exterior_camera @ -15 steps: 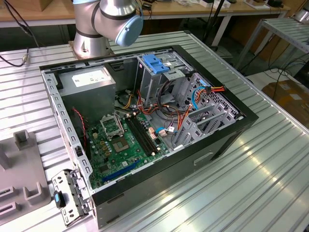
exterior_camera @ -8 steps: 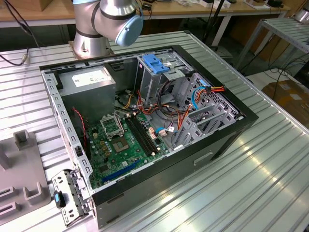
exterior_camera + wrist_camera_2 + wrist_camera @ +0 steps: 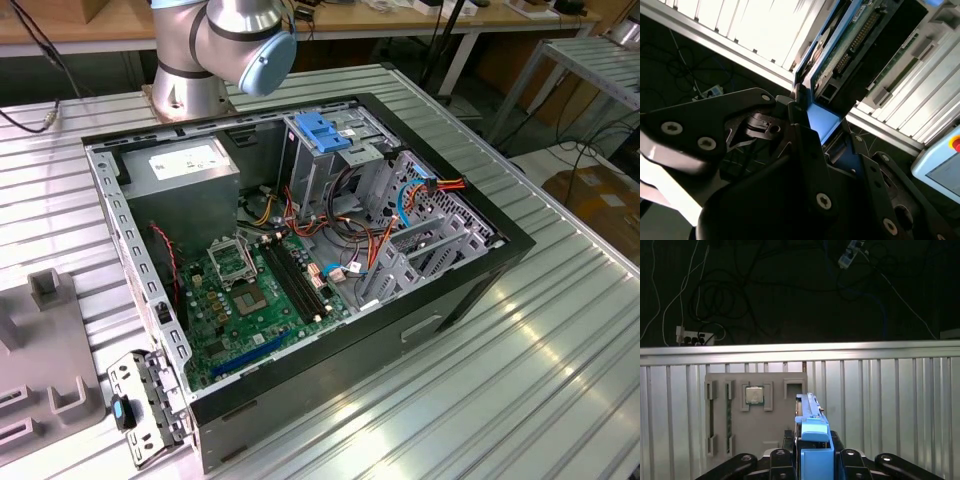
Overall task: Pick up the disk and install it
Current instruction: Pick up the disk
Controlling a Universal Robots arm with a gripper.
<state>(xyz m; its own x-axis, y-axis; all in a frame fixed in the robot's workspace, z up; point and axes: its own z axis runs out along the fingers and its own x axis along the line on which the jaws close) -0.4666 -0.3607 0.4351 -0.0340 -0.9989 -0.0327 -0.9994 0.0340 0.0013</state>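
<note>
First wrist view: checking the hold. Gripping anything?

Gripping, yes. Clamping the end effector [image 3: 815, 452] shut on the disk [image 3: 809, 412], pinching it edge-on between the two fingers [image 3: 790, 455], with the blue carrier frame [image 3: 815, 435] sitting right at the fingertips and the rest of the drive reaching out ahead of them.

Confirming that in the second wrist view?

Confirming. Seeing the end effector [image 3: 822, 127] clamped on the blue carrier frame's end, and the disk [image 3: 852, 45] running straight out beyond the fingertips, showing its green circuit board [image 3: 837, 47].

Hanging clear, or touching something?

Hanging clear, by the look of it. Looking past the disk's far end at a grey fixture plate [image 3: 760, 427] carrying a processor chip [image 3: 754, 395], lying on the slatted bench [image 3: 890, 405] well beyond the fingertips.

And the open computer case [image 3: 300, 395]?

Sitting on the bench in the exterior view, drive cage [image 3: 315, 155] with its blue latch inside; not managing to place it relative to the end effector.

Judging the handling how?

Guessing at a stiff, fairly dense metal body, not bending at all, but smooth-sided, so probably slipping under a light pinch. Treating the bare board as fragile. Favouring a hold across the plastic frame rails or the flat metal faces, never on the board, and expecting the plastic to flex a little under pressure.
</note>
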